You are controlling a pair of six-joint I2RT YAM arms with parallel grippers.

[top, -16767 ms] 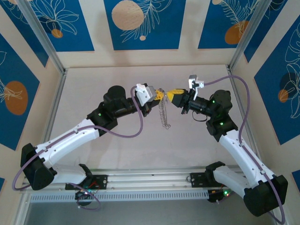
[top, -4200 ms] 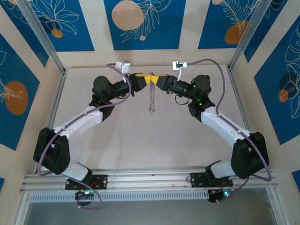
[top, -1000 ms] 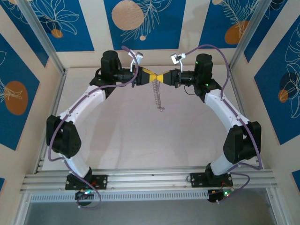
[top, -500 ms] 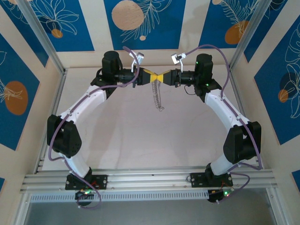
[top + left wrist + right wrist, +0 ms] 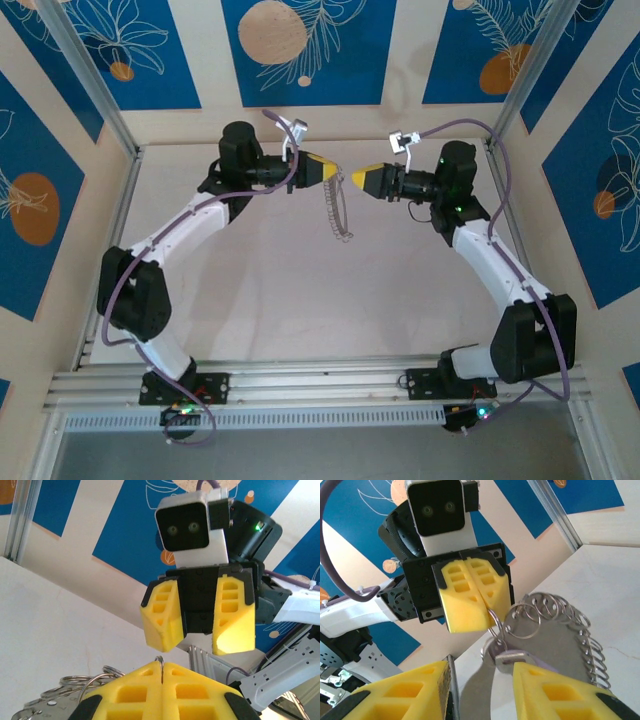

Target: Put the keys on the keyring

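- The left gripper [image 5: 470,622] is pinching the keyring [image 5: 592,650] by its thin wire, jaws pressed tight together. It is holding the ring in the air above the table [image 5: 320,300], and the hoop with its fringe of small loops is hanging below the fingertips.
- The right gripper [image 5: 196,642] is facing it tip to tip, just apart. Its jaws are standing partly open with nothing between them.
- The key [image 5: 512,656], a little lilac showing at its head, is dangling right under the left gripper's tips. It seems to be riding on the ring's wire, though the wrist view is not settling whether it is fully threaded.
- Seen from the right wrist, the key is sitting in line with the gap between the right gripper's fingers, a little beyond them and not touching.
- Risk: the whole ring is hanging from one narrow pinch on thin wire, so a nudge or a swing could be twisting it loose and dropping it to the table.
- Risk: if the key is only half on, the swaying loops could be shaking it off.
- Risk: a right gripper moving in could be catching a neighbouring loop instead of the key, because the loops are crowding close around it.
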